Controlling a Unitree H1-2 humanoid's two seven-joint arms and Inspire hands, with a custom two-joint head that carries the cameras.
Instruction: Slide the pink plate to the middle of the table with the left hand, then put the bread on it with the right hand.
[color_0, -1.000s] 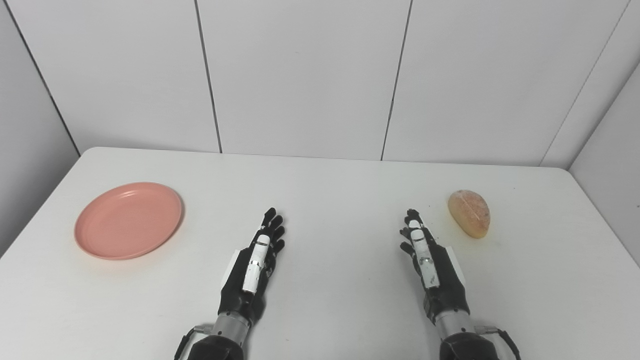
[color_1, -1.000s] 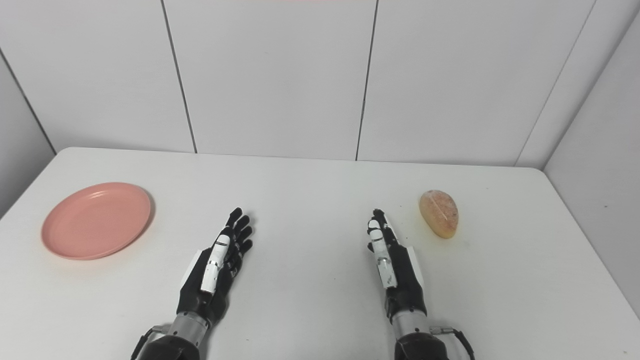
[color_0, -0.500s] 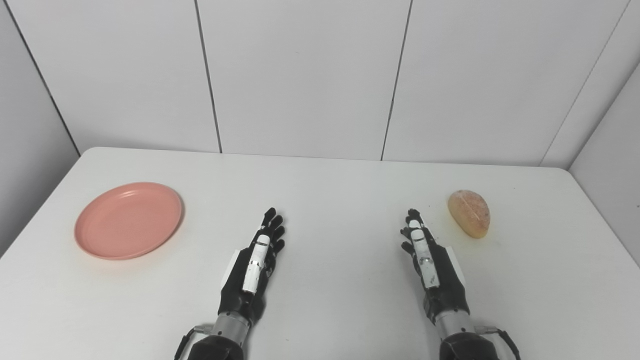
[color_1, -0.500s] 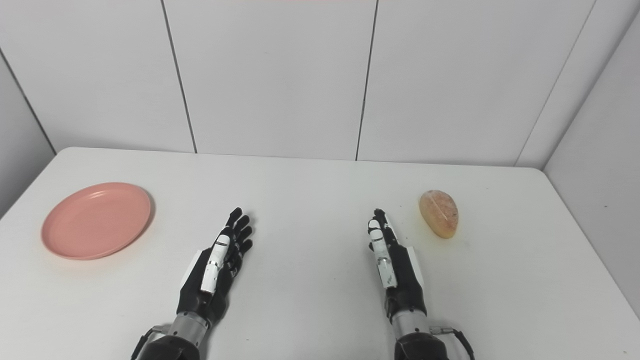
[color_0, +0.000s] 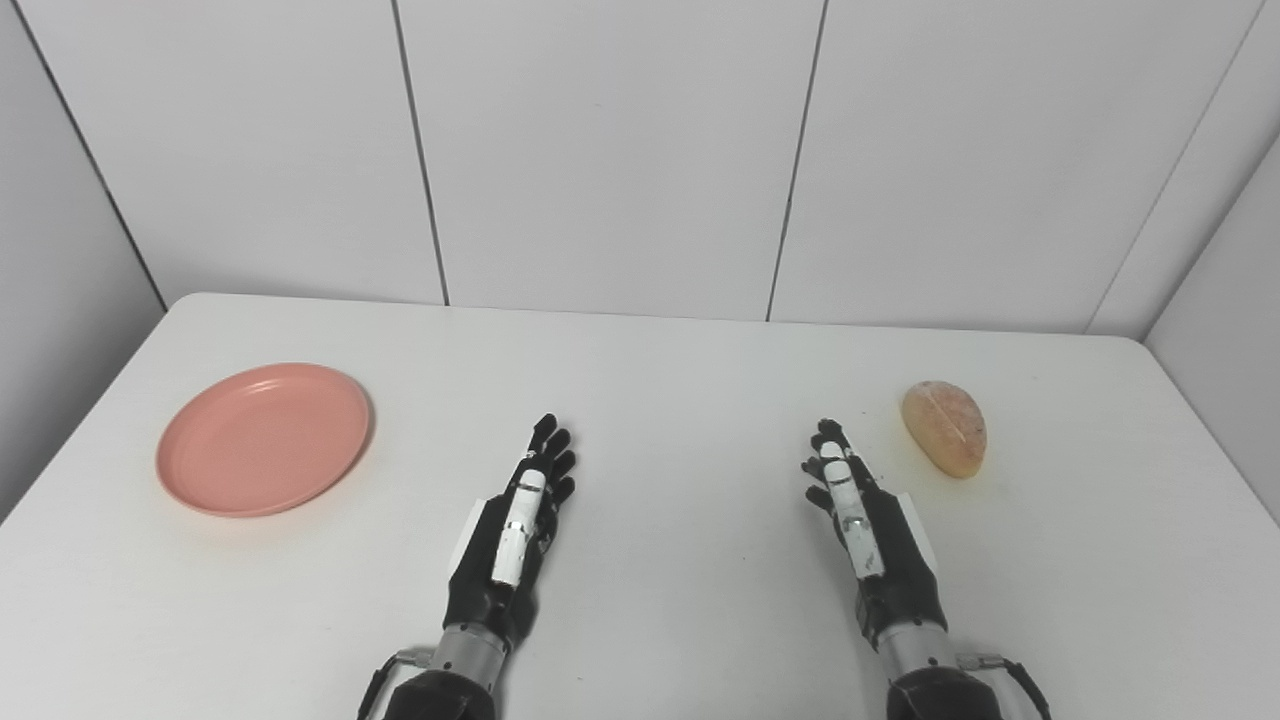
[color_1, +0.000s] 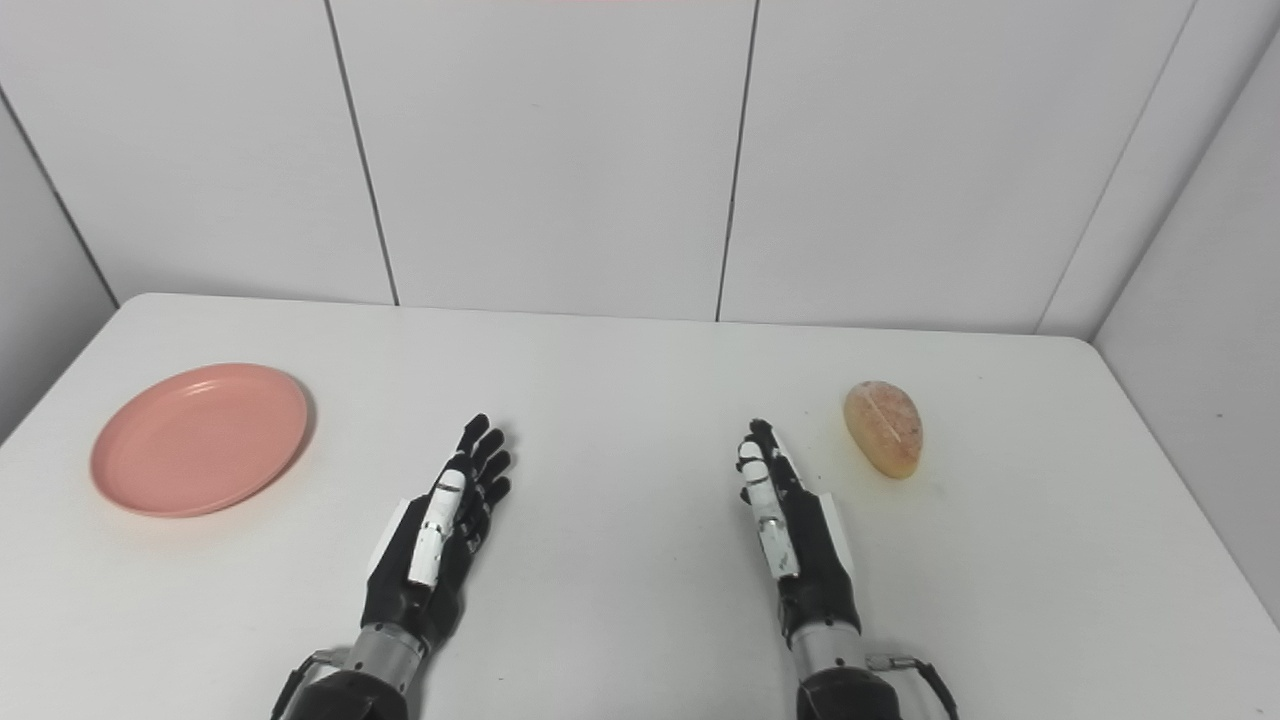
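Both eye views show the same layout; the right eye view shows more grey wall at right, and everything sits further left. Pink plate (color_0: 263, 440) sits far left on the white table (color_0: 680, 380), nothing in it. Bread (color_0: 944, 428) lies far right, on the table (not on plate). Left hand (color_0: 510, 535) and right hand (color_0: 865, 525) sit near the front, fingers extended and apart, holding nothing; right fingertips near the bread, not touching.

No readable text, label or number appears anywhere.
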